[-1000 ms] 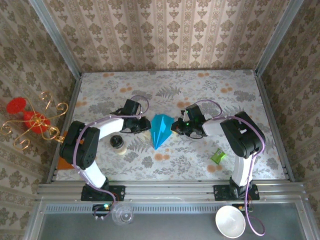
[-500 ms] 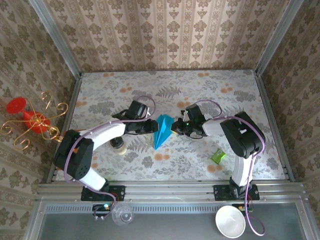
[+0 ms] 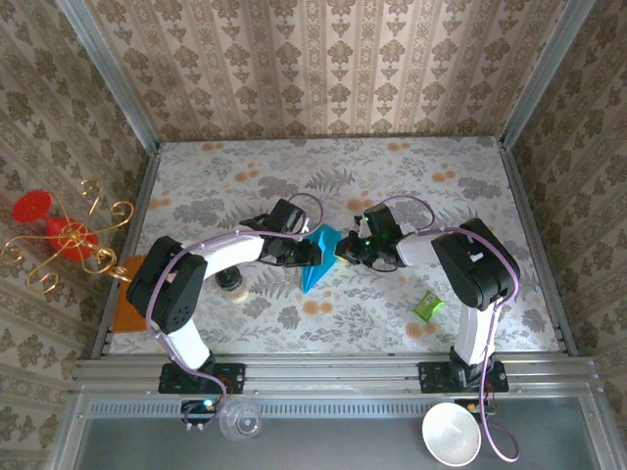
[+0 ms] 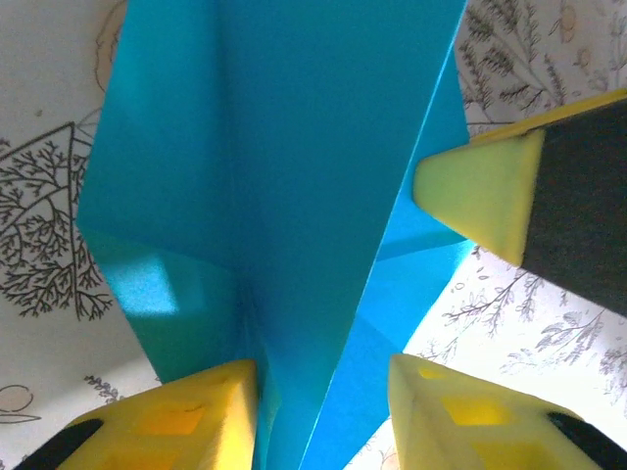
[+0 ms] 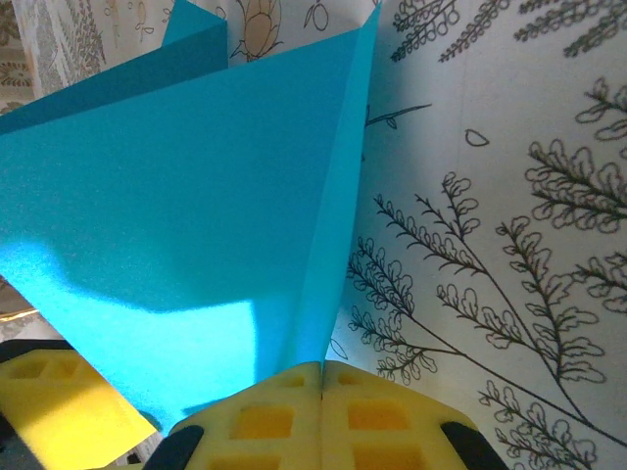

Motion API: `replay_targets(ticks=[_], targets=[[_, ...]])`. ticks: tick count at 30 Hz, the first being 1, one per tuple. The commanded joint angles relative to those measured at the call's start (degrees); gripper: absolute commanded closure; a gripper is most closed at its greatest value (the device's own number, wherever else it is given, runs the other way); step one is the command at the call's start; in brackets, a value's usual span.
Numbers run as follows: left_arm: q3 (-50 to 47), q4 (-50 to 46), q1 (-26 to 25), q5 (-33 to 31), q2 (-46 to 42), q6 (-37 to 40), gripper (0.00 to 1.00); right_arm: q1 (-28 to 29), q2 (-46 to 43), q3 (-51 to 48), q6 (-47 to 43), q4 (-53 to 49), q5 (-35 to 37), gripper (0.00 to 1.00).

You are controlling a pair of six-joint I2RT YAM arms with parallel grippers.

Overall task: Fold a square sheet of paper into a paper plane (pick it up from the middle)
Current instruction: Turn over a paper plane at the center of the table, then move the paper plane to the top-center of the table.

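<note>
While the top view shows the paper plane [image 3: 315, 262] mid-table between the arms, already a pointed dart, the left wrist view has the left gripper [image 4: 318, 380] parted astride its ridge; right wrist view: the right gripper [image 5: 321, 380] clenched on a fold, so only wing creasing seems left

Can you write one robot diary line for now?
paper plane: between grippers | left gripper: open around its fold | right gripper: shut on its edge

From above, your left gripper [image 3: 312, 253] hides part of the paper plane [image 3: 313, 270]; the left wrist frame crops both its ends
</note>
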Motion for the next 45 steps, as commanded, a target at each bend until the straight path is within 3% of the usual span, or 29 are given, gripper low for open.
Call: replay_targets(ticks=[1,13,45], targets=[[1.32,-2.86,-1.44,-0.48,0.38,2.51,0.56,-0.10,0.75,0.65,0.62,0.51,-1.18,1.00],[4.21,-9.35,-5.45,-8.28,1.70,6.08,0.51,-0.07,0.87,0.71,0.41,0.36,-0.91,1.00],[7.48,-11.02,-6.46,-11.90,6.39,6.69,0.72,-0.12,0.33,0.36,0.46,-0.17,-0.59,0.98]])
